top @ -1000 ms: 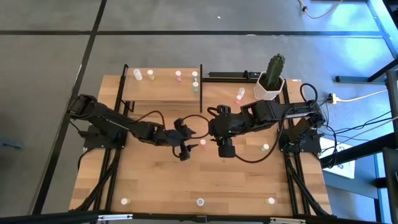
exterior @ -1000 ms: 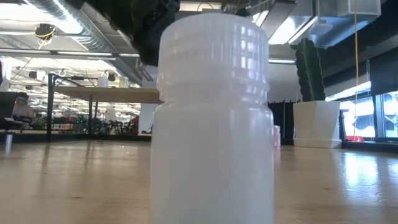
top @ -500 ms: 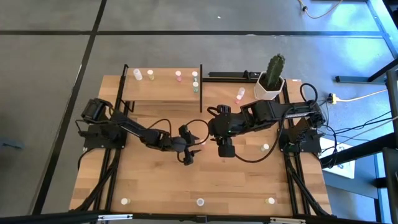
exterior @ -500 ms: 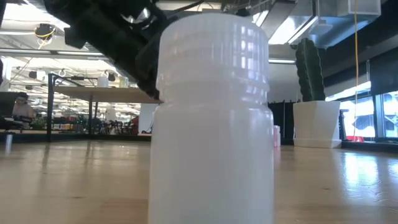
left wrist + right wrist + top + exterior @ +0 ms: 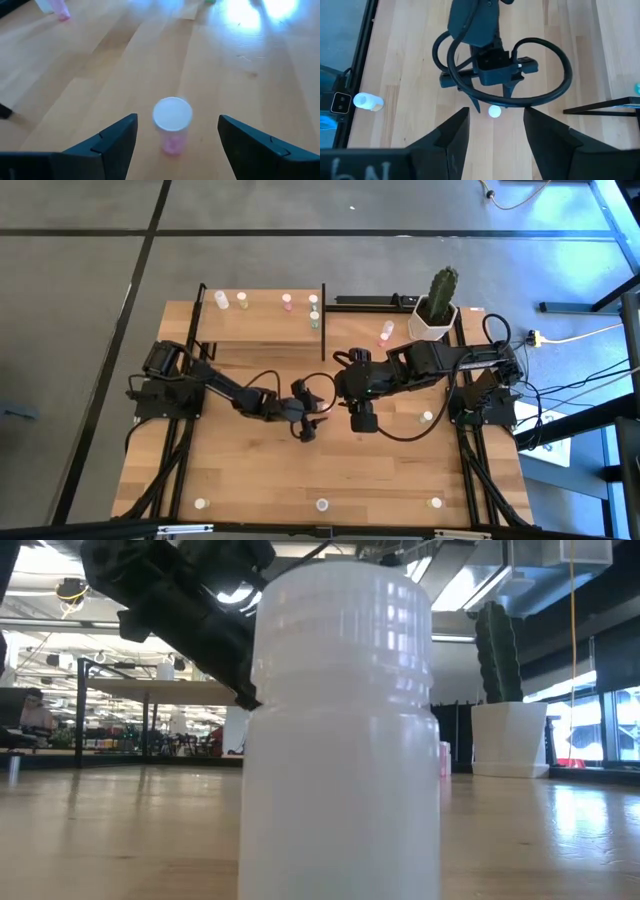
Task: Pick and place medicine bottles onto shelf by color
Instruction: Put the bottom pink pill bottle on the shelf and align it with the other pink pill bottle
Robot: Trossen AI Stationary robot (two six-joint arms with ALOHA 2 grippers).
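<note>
Since pink bottle [image 5: 172,125] stands upright on table [image 5: 260,470] mid-board, between fingers of left gripper [image 5: 177,145], step in hand looks like the grasp. Left jaws spread wide, nothing held yet. Best approach: lower straight, keep cap centred in gap, close gently on body below white cap to avoid tipping. Right gripper [image 5: 494,132] hovers just beside, jaws part open, empty. Shelf [image 5: 262,326] sits near far-left edge, several bottles already on it; pink ones belong together.

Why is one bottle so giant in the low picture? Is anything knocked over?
That white bottle just stands very close to that camera. Nothing looks tipped or spilled; the pink bottle stands upright between the open left gripper fingers.
</note>
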